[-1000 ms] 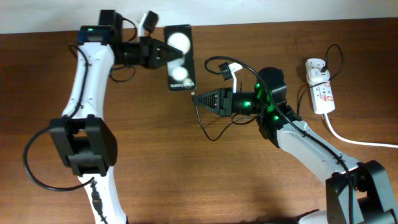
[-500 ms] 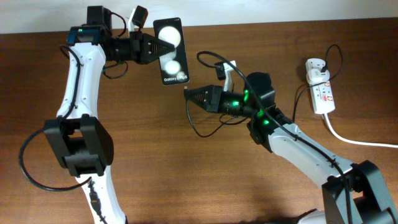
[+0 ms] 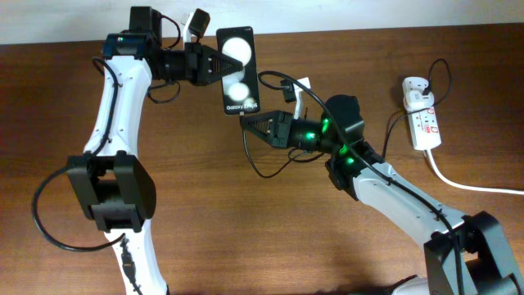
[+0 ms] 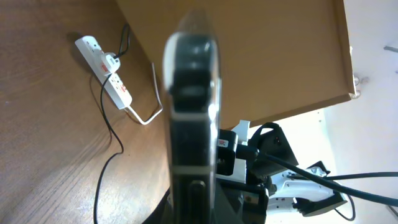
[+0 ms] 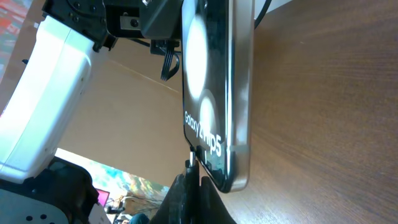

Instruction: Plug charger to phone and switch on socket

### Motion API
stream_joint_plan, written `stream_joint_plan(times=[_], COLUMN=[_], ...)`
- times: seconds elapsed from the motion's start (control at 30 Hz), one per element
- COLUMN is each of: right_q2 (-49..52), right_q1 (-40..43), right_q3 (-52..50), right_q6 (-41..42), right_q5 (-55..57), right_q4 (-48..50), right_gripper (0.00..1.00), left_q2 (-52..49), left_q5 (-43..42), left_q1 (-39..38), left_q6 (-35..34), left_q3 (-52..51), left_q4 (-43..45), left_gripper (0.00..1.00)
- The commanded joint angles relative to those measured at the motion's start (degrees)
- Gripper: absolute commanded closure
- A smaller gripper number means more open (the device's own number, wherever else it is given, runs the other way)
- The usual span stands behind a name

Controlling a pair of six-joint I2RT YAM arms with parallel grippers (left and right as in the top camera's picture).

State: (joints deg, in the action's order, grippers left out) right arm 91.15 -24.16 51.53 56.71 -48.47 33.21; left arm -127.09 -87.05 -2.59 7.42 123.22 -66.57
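Phone (image 3: 237,70), glossy black, Galaxy-lettered, clamped by left end effector (image 3: 219,65), right end effector (image 3: 248,124) seemingly pinching charger (image 3: 257,173)

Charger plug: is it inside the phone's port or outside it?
Cannot tell. In the right wrist view the charger plug, pinched by the right gripper, meets the phone at its lower edge, but the port is hidden.

White arms (image 3: 115,90), black joints, green LEDs (image 3: 323,127)
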Motion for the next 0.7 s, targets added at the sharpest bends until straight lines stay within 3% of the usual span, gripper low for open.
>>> stream_joint_plan(times=[0.0, 0.67], right_q2=[0.0, 0.0], right_q1=[-0.3, 0.4], right_q3=[1.0, 1.0], right_q6=[-0.9, -1.8], right_q5=[-1.5, 0.3], right_q4=[-0.7, -0.8], right_gripper=[0.96, 0.96], left_q2=[0.8, 0.8], left_q5=[-3.0, -3.0], left_q1=[0.4, 0.4], left_q6=[-0.6, -2.9], left_q3=[0.5, 0.5], left_q4=[0.1, 0.0], left_gripper=[1.00, 1.00])
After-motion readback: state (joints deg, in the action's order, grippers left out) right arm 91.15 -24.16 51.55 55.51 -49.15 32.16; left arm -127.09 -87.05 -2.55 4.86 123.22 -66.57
